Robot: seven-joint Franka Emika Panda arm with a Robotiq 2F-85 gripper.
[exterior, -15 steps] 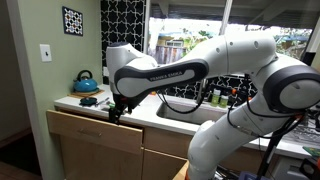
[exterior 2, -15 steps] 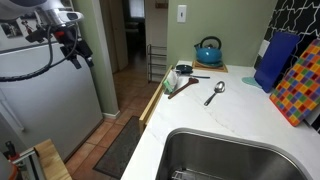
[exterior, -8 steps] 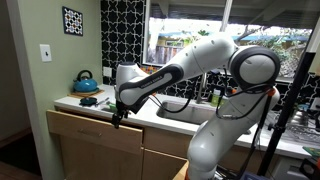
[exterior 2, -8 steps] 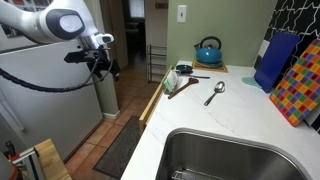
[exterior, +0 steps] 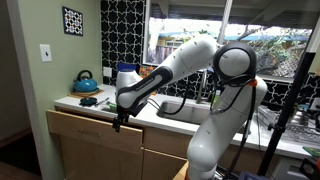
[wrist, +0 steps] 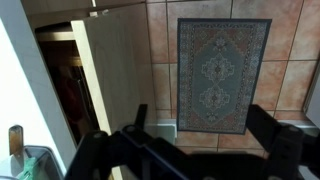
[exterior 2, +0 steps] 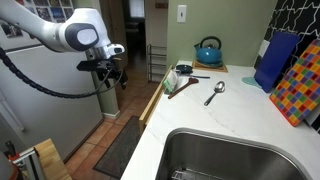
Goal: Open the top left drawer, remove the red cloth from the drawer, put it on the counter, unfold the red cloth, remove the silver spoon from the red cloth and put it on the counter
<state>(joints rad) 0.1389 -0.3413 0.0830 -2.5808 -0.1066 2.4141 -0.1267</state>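
The claw is hanging with its two dark fingers spread wide apart, and nothing is sitting between them. In the wrist view it is looking straight down past a pale wooden cabinet front onto tiled floor and a patterned rug.

In an exterior view the claw is pointing downward out over the floor, off the front edge of the white desk, touching nothing. In an exterior view the claw is showing level with the top left drawer. That drawer is looking partly open, its light wood front standing out from the desk's edge; I cannot tell whether the fingertips are touching it.

The silver spoon is lying well apart from the claw, out on the desk. It is shining plain and bare, slanting across the white surface. A dark utensil is lying just beside it on the claw's side, and a teal kettle is standing behind them near the wall. The steel sink is sitting nearer the camera.
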